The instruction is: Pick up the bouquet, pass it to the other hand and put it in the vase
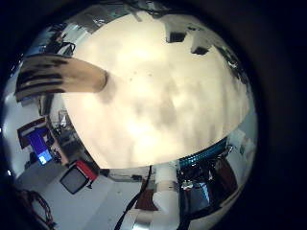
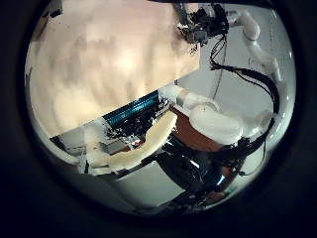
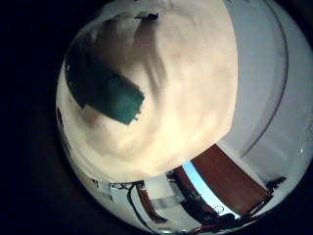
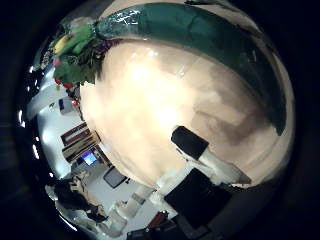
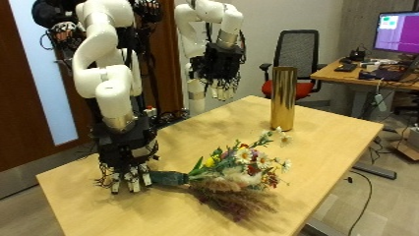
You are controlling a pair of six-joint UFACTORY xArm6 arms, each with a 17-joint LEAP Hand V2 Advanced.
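Note:
In the outside view the bouquet (image 5: 242, 167) lies on the wooden table (image 5: 328, 133), its mixed flowers pointing towards the tall gold vase (image 5: 281, 98) and its teal wrapped stem (image 5: 170, 180) towards my right hand (image 5: 126, 162). The stem (image 4: 210, 35) and flowers (image 4: 80, 50) show in the right thumb side palm view. The stem end (image 3: 108, 88) shows in the right little finger side palm view. My left hand (image 5: 216, 64) hangs high above the table's far side, open and empty. The vase (image 1: 62, 77) shows in the left little finger side palm view.
The vase stands upright near the table's far corner. An office chair (image 5: 301, 49) and a desk with a monitor (image 5: 393, 29) stand behind the table. The left thumb side palm view shows the table (image 2: 99, 59) and a hand (image 2: 203, 25) far off.

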